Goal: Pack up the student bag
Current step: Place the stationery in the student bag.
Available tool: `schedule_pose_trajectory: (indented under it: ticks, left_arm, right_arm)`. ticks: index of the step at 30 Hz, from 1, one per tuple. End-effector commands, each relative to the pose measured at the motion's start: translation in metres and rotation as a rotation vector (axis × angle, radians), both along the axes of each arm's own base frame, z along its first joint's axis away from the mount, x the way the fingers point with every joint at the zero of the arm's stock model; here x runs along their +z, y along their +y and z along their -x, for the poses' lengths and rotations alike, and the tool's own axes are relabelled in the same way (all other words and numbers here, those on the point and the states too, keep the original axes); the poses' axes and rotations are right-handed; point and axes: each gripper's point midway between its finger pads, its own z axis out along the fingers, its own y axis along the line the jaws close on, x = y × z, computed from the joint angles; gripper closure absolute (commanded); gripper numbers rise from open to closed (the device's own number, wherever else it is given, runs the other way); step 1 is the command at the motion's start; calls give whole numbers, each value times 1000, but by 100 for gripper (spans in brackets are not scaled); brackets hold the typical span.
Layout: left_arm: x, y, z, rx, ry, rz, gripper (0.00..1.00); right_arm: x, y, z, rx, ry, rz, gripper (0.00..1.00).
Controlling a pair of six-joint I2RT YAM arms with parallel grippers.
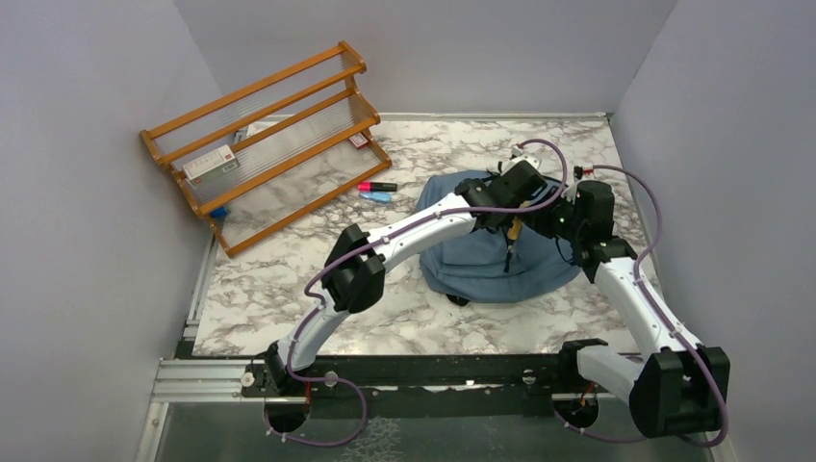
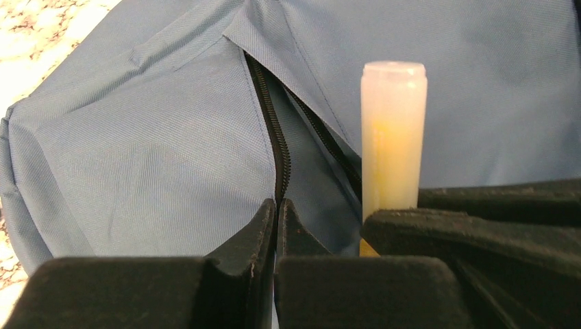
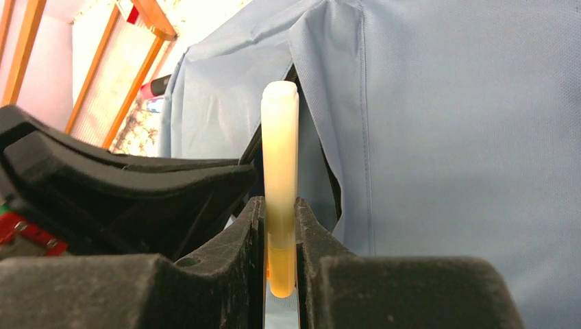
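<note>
The student bag (image 1: 481,255), soft dusty-blue fabric, lies on the right half of the marble table. Its black zipper (image 2: 274,130) is parted, showing a dark slit. My left gripper (image 2: 277,205) is shut right on the zipper edge, and the zip runs down between its tips. My right gripper (image 3: 279,205) is shut on an upright yellow-orange marker (image 3: 279,157) with a cloudy cap, just over the opening. In the left wrist view the marker (image 2: 392,137) stands right of the slit. From above, both grippers (image 1: 502,217) (image 1: 524,229) meet over the bag's top.
A wooden stepped rack (image 1: 269,144) stands at the back left with a white-and-red box (image 1: 209,164) on it. A pink marker (image 1: 377,186) and a blue marker (image 1: 377,196) lie on the table between rack and bag. Grey walls close in on three sides.
</note>
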Motion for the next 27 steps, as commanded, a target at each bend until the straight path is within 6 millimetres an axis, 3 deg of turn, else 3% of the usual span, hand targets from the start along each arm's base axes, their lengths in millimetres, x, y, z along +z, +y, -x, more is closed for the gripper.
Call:
schedule_pose_trajectory:
  ticks: [1, 8, 13, 20, 27]
  left_arm:
    - [33, -4, 6, -8, -22, 78, 100]
    - [32, 0, 6, 1, -23, 73, 100]
    - [34, 1, 4, 7, -30, 71, 100]
    - [32, 1, 4, 8, -30, 66, 100]
    - [29, 0, 4, 5, -24, 65, 100]
  right_arm:
    - [10, -4, -20, -16, -76, 8, 99]
    - [1, 20, -27, 137, -100, -38, 99]
    - [-12, 35, -17, 228, -67, -83, 99]
    - [-50, 29, 2, 166, 98, -104, 99]
    - [-62, 47, 11, 277, 136, -172, 97]
